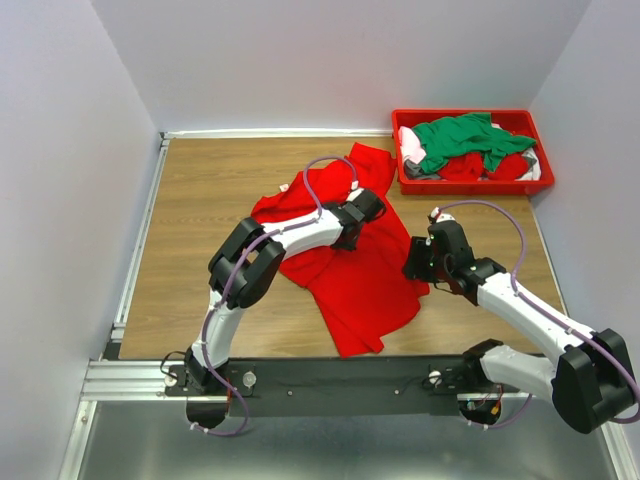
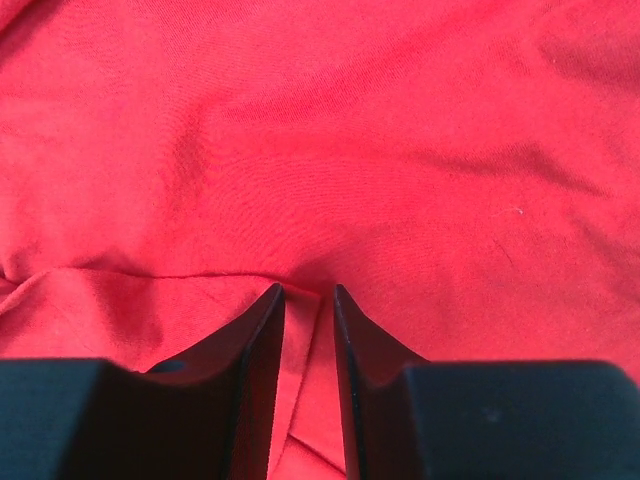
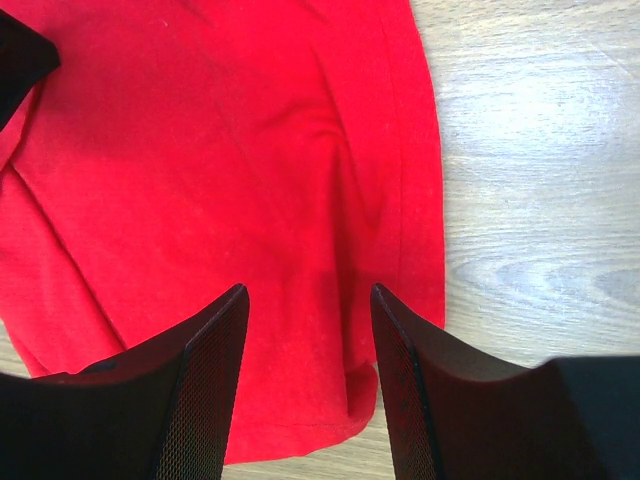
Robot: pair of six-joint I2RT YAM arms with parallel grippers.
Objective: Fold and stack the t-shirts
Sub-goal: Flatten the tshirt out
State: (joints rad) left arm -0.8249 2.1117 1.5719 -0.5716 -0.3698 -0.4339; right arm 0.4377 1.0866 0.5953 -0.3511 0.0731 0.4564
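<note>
A plain red t-shirt (image 1: 360, 285) lies crumpled and partly spread on the middle of the wooden table. My left gripper (image 1: 372, 203) rests on its far part. In the left wrist view the gripper (image 2: 309, 290) has its jaws drawn close together with nothing pinched between them. My right gripper (image 1: 415, 265) is open at the shirt's right edge. In the right wrist view the gripper (image 3: 308, 290) hovers over the shirt's hem corner (image 3: 220, 150), empty.
A red plastic bin (image 1: 470, 187) stands at the back right. It holds a green shirt (image 1: 465, 138), red cloth (image 1: 470, 167) and white cloth (image 1: 410, 148). Bare wood (image 3: 540, 150) lies right of the shirt. Walls close the table on three sides.
</note>
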